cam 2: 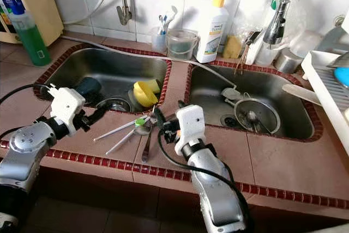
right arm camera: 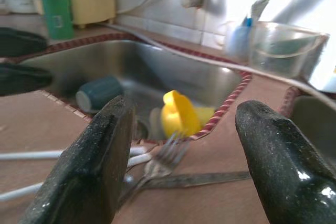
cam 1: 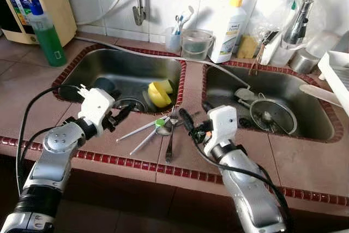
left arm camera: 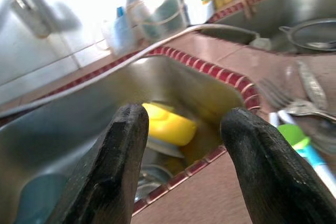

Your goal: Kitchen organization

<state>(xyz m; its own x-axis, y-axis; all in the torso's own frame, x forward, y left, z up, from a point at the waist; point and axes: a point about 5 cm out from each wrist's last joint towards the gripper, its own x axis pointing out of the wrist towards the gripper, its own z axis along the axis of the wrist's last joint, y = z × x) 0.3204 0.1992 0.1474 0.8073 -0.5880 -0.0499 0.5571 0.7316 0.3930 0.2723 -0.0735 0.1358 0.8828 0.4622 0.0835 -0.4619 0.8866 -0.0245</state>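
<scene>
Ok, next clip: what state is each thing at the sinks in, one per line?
Left gripper: open, holding nothing, at the left sink's front edge.
Right gripper: open, holding nothing, beside the cutlery.
Cutlery: lying loose on the counter between the sinks.
Yellow cup: on its side in the left sink.
Strainer: lying in the right sink.
Green bottle: upright, capped.
White bottle: upright, capped.

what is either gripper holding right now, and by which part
Nothing is held. The left gripper and the right gripper are both open, hovering over the counter on either side of the loose cutlery, with nothing between their fingers.
</scene>
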